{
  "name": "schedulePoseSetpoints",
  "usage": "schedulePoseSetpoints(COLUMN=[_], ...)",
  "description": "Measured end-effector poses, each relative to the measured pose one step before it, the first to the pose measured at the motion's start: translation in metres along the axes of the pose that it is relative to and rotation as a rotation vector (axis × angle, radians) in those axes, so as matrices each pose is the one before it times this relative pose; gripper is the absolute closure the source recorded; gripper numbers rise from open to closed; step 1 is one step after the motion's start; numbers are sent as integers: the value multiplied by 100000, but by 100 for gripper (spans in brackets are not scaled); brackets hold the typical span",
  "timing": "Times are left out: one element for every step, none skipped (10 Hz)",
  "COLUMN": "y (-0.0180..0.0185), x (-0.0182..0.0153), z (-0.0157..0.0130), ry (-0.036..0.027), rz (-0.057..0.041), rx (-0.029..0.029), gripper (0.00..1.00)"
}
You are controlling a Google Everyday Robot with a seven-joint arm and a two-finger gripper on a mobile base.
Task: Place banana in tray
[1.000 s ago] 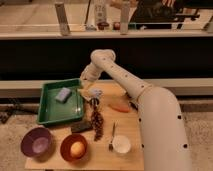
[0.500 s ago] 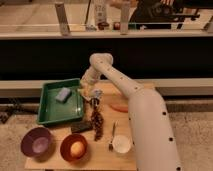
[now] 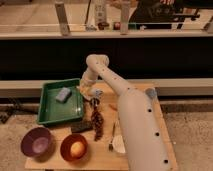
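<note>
Since 0.5 s ago: the arm's [image 3: 134, 131] thick lower link has swung further left and now covers more of the right half of the table [image 3: 97, 160]. The gripper [image 3: 94, 98] is clearly lower and partly closed.

Gripper: hangs from the bent wrist above the table, just beside the right rim of the tray [image 3: 50, 116], outside it. Cannot tell whether it is clamped on anything.

Banana [image 3: 97, 94]: only a small pale patch shows, right at the gripper's tip and touching or overlapping it. Its outline is not resolvable. It lies right of the tray, not in it.

Tray contents: one grey-blue block [image 3: 63, 94] near the far rim.

Front of table: purple bowl [image 3: 37, 142]; just beside it, an orange bowl [image 3: 65, 150] with a ball [image 3: 77, 148] inside. A white cup [image 3: 119, 145] sits against the arm. A small carrot piece [image 3: 114, 106] lies right of the gripper, near the arm.
</note>
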Motion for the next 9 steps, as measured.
schedulePoseSetpoints(y=[-20, -135, -46, -198, -152, -164, -335, -516, -560], x=[206, 5, 147, 6, -96, -46, -245, -842, -1437], z=[-13, 36, -20, -334, -763, -959, -1574, -1609, -1575], ry=[71, -123, 362, 1041, 1900, 1397, 1066, 172, -945], rz=[165, -94, -51, -683, -900, -606, -1053, -1928, -3549], rx=[-206, -302, 73, 675, 1976, 1973, 3119, 3060, 3526], gripper=[77, 90, 93, 94, 94, 93, 87, 83, 82])
